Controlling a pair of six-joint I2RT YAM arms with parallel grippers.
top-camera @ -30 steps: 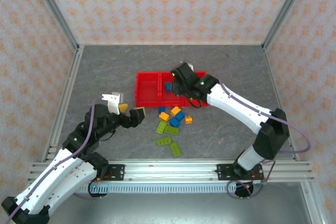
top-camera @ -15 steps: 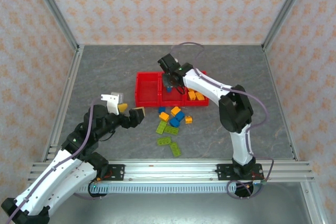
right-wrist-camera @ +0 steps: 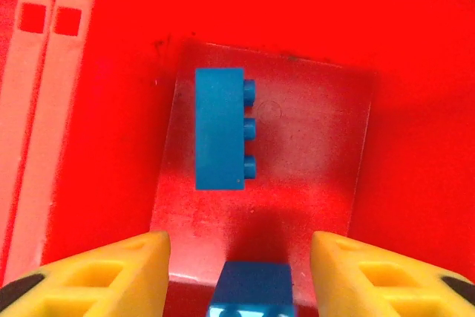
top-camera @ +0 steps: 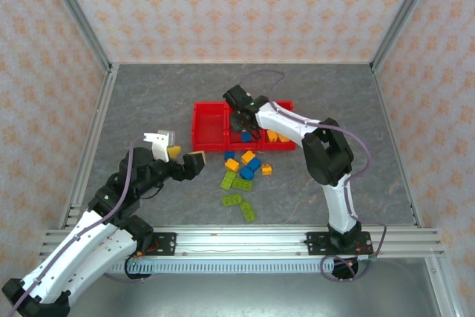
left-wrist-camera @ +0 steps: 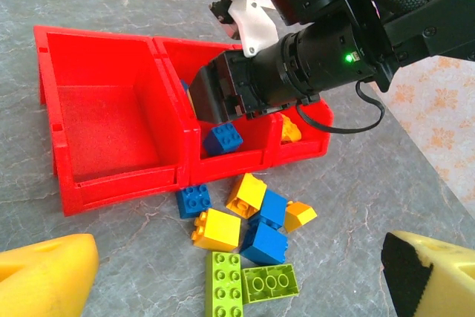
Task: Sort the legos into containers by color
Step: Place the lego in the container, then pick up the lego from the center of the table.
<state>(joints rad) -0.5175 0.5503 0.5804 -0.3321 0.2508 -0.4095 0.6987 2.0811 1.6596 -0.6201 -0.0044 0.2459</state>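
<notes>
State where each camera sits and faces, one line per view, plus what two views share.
Top external: above and behind the arm bases, looking down at the table; shows the left gripper and right gripper.
Left wrist: low over the table, facing the containers; own yellow fingertips at the bottom corners.
Right wrist: straight down into the middle bin; own fingers frame blue legos.
Shared: both wrist views show the middle bin's blue legos.

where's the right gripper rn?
Top view, centre: the right gripper hangs over the middle bin, jaws apart above blue legos; orange legos sit one bin to the right.
</notes>
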